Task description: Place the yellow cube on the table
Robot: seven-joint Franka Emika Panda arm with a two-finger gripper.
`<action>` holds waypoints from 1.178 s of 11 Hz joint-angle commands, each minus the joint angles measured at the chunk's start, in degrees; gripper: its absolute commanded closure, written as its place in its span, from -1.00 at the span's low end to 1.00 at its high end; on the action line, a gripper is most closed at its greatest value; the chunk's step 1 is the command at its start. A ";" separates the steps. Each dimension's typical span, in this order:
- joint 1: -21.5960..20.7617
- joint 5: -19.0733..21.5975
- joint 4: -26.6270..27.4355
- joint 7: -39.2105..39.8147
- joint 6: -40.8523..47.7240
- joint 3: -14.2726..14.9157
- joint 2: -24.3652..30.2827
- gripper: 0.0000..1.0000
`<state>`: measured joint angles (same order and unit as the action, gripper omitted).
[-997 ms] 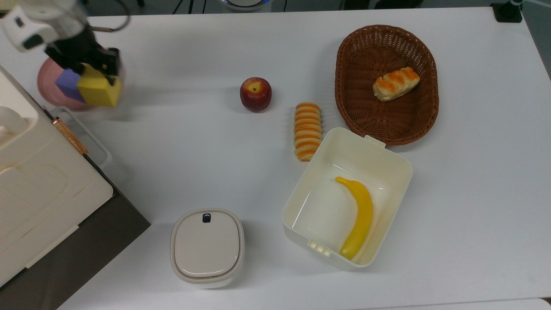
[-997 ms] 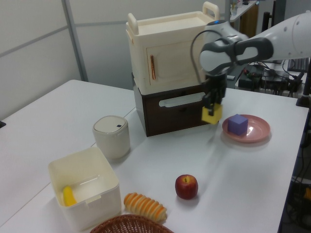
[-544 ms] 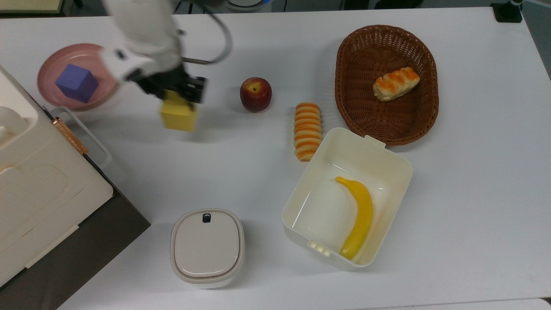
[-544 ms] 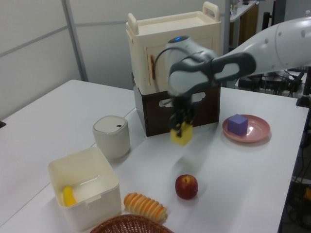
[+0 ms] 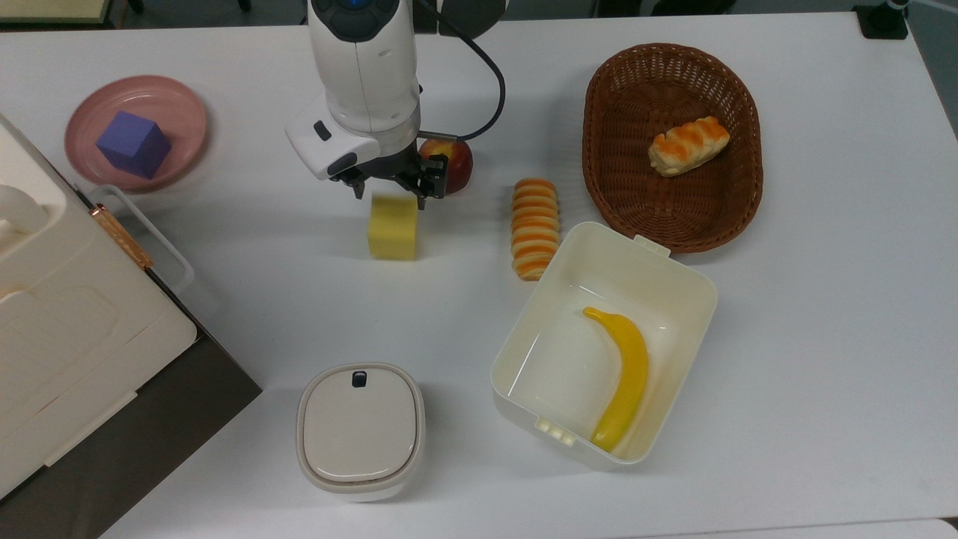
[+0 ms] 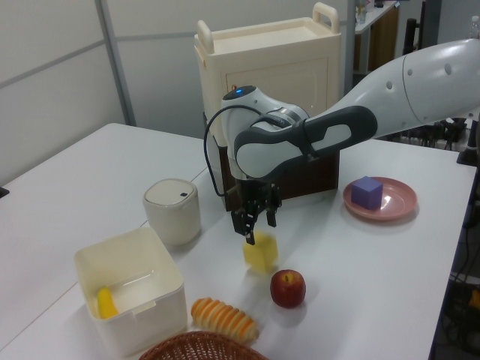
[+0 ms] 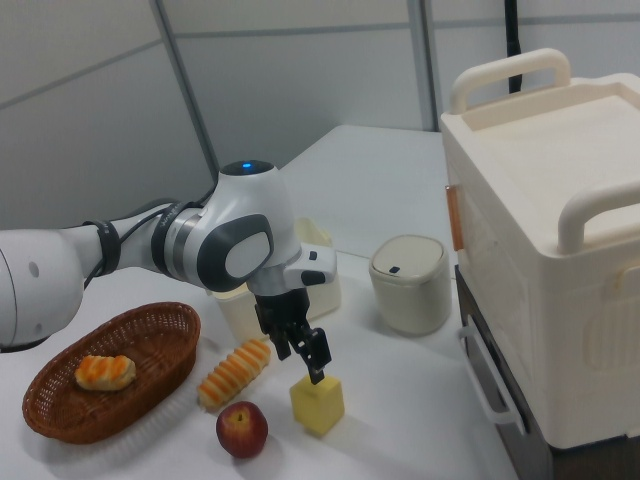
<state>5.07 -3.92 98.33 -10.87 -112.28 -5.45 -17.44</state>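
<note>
The yellow cube (image 5: 393, 227) is falling toward the white table (image 5: 299, 299), just left of an apple in the top view. My gripper (image 5: 394, 187) hangs directly above it, open, with its fingers spread wider than the cube and nothing between them. In the left view the gripper (image 6: 259, 225) stands just over the yellow cube (image 6: 260, 253). The right view has the gripper (image 7: 308, 357) a little above the yellow cube (image 7: 317, 403), which is still above the table.
A red apple (image 5: 449, 161) sits right beside the gripper, and a striped bread roll (image 5: 534, 238) lies further right. A wicker basket (image 5: 599, 97), a cream box (image 5: 524, 329) with a banana (image 5: 625, 378), a lidded canister (image 5: 361, 430), a pink plate (image 5: 179, 112) with a purple cube (image 5: 135, 144), and a cabinet (image 5: 75, 322) surround it.
The arm carried the yellow cube from beside the pink plate rightward in the top view to near the apple. The cube is now falling toward the table and the fingers have opened.
</note>
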 commanded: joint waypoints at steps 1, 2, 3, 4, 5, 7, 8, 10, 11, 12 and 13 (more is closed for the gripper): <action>-0.59 0.75 -0.42 -0.38 -0.49 0.70 0.65 -1.00; -0.50 0.49 -0.42 -0.29 -0.40 0.79 1.09 -1.00; -0.33 -0.12 -0.42 -0.12 -0.31 1.05 1.96 -1.00; 0.02 -0.82 -0.42 0.23 -0.31 1.40 3.80 -1.00; 0.29 -1.96 -0.42 0.32 -0.31 1.58 5.90 -1.00; 1.43 -2.50 -0.42 0.50 0.04 1.67 9.77 -1.00; 1.52 -2.50 -0.51 0.59 0.56 1.67 10.92 -1.00; 0.47 -2.24 -2.95 -0.20 6.24 1.58 12.16 -1.00; -0.32 -1.63 -4.80 -0.20 9.85 1.84 12.16 -1.00; -1.54 -1.27 -5.60 -0.29 12.15 2.63 12.34 -1.00; -3.56 -1.27 -5.70 -0.20 13.21 3.77 13.12 -1.00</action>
<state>5.48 -5.71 93.50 -10.71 -103.07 -4.13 -5.99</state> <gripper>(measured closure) 0.000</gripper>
